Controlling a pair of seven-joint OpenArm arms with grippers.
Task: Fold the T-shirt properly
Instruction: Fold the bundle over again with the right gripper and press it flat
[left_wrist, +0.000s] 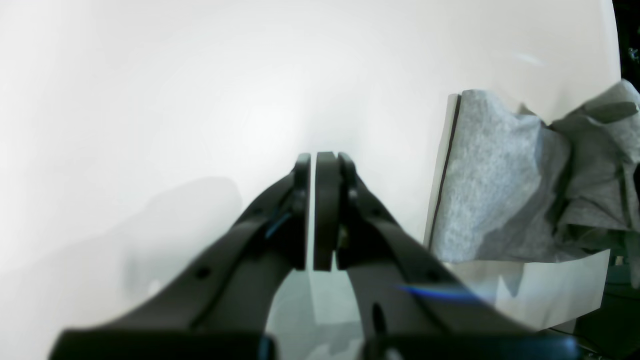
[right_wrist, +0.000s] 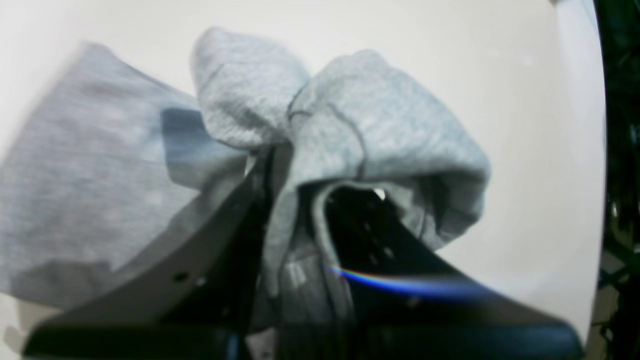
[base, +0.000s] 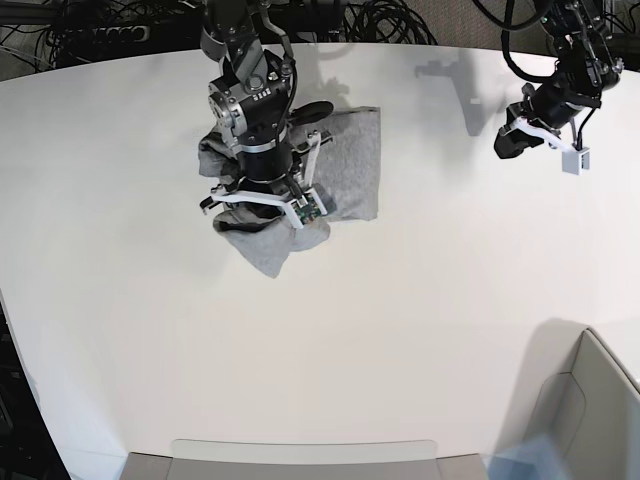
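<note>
The heather-grey T-shirt (base: 352, 160) lies partly folded on the white table at the back left of the base view, with a bunched part (base: 268, 252) hanging toward the front. My right gripper (base: 258, 212) stands over it and is shut on a gathered wad of the cloth (right_wrist: 345, 125), which bulges over both fingers (right_wrist: 200, 260) in the right wrist view. My left gripper (base: 505, 145) hovers far off at the back right, over bare table. Its jaws (left_wrist: 320, 160) are shut with nothing between them. The left wrist view shows the T-shirt (left_wrist: 495, 190) crumpled at its right.
A grey bin (base: 590, 400) sits at the front right corner and a grey tray edge (base: 300, 455) runs along the front. Cables (base: 380, 20) lie behind the table's back edge. The white table (base: 420, 320) stretches between the two arms.
</note>
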